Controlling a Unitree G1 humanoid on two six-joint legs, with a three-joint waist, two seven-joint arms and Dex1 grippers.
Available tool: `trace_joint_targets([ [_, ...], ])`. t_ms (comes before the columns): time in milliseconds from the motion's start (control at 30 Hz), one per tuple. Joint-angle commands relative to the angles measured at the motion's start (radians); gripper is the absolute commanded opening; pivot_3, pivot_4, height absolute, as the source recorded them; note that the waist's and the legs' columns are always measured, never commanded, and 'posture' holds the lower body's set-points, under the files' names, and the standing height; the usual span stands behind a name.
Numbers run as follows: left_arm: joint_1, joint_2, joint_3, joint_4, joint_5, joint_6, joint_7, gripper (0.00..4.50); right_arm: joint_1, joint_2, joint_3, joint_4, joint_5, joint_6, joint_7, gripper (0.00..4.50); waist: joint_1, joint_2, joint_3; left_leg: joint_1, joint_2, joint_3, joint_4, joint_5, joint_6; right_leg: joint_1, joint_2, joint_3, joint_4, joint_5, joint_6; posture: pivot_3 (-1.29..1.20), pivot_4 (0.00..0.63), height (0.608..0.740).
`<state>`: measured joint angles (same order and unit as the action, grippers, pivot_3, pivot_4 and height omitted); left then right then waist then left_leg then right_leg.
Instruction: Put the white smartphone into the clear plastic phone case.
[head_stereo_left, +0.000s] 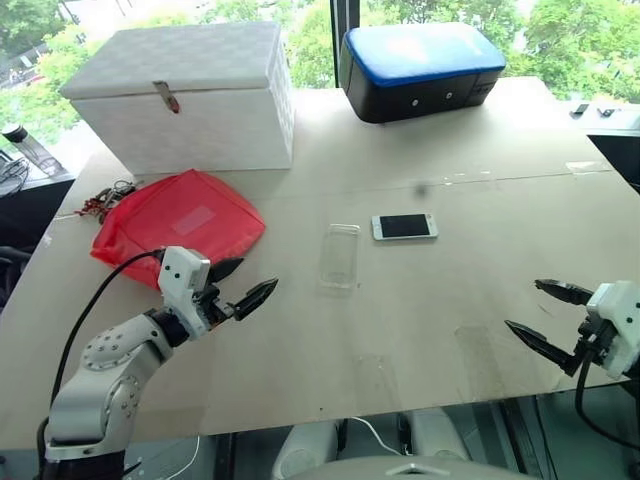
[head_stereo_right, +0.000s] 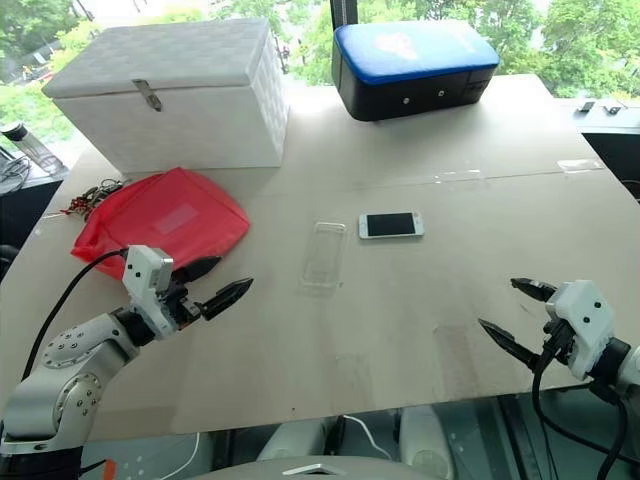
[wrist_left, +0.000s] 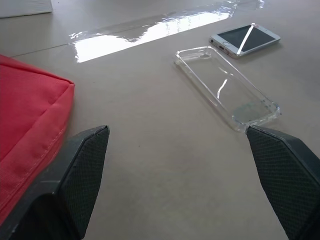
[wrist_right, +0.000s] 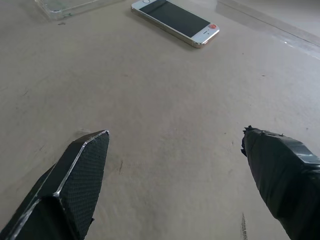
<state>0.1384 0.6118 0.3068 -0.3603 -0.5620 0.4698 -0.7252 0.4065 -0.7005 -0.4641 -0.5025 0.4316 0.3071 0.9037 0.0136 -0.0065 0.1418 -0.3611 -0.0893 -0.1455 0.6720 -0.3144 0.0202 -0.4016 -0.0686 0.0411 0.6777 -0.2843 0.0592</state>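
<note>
Smartphone, the white smartphone (head_stereo_left: 405, 226), lies screen-up mid-table, long axis crosswise, its end just beside the clear plastic phone case (head_stereo_left: 340, 257), which runs lengthwise, away from the robot. Left gripper (head_stereo_left: 242, 285) sits nearer the case, right gripper (head_stereo_left: 542, 316) nearer the phone; both jaws spread, empty.

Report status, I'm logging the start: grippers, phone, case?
Left gripper and right gripper open, empty. White smartphone screen-up beside clear case, apart. Nothing between them.
</note>
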Motion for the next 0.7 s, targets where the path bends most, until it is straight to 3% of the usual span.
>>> trace_joint_targets([
  [33, -0.035, 0.043, -0.037, -0.013, 0.004, -0.04, -0.092, 4.46, -0.004, 0.008, -0.02, -0.076, 0.033, 0.0, -0.026, 4.5, 0.0, 0.0, 0.0, 0.0, 0.0, 0.0, 0.0, 0.0, 0.0, 0.0, 0.0, 0.0, 0.0, 0.0, 0.0, 0.0, 0.15, 0.74],
  [200, -0.201, 0.118, -0.17, 0.086, 0.037, -0.129, -0.314, 4.46, 0.0, 0.014, -0.051, -0.194, 0.196, 0.1, -0.049, 4.5, 0.002, 0.0, 0.0, 0.0, 0.0, -0.001, 0.0, 0.0, 0.0, 0.0, 0.0, -0.001, 0.0, 0.0, 0.0, 0.0, 0.15, 0.74],
  [333, -0.367, 0.143, -0.258, 0.234, 0.09, -0.198, -0.449, 4.46, 0.03, 0.007, -0.039, -0.27, 0.211, 0.093, -0.046, 4.5, -0.001, 0.0, 0.0, 0.0, 0.0, -0.001, 0.0, 0.0, 0.0, 0.0, 0.0, -0.002, 0.0, 0.0, 0.0, 0.0, 0.15, 0.74],
  [467, -0.561, 0.134, -0.391, 0.465, 0.2, -0.372, -0.643, 4.46, 0.036, -0.001, -0.036, -0.348, 0.252, 0.14, -0.095, 4.5, -0.003, 0.0, 0.001, -0.001, 0.0, 0.0, 0.0, 0.0, 0.0, -0.001, 0.001, -0.002, 0.0, 0.0, 0.0, 0.0, 0.15, 0.74],
  [600, -0.817, 0.075, -0.527, 0.842, 0.322, -0.63, -0.861, 4.46, 0.012, -0.001, -0.03, -0.397, 0.255, 0.164, -0.168, 4.5, 0.001, -0.001, 0.001, -0.001, -0.001, 0.0, 0.001, 0.0, 0.0, -0.001, 0.001, -0.005, 0.0, 0.0, 0.0, 0.0, 0.15, 0.74],
  [700, -0.924, 0.06, -0.598, 1.012, 0.337, -0.737, -0.889, 4.46, 0.013, 0.001, -0.029, -0.407, 0.245, 0.169, -0.194, 4.5, -0.007, -0.004, 0.003, -0.002, -0.001, -0.001, 0.001, 0.0, 0.0, -0.001, 0.001, -0.006, 0.0, 0.0, 0.0, 0.0, 0.15, 0.74],
])
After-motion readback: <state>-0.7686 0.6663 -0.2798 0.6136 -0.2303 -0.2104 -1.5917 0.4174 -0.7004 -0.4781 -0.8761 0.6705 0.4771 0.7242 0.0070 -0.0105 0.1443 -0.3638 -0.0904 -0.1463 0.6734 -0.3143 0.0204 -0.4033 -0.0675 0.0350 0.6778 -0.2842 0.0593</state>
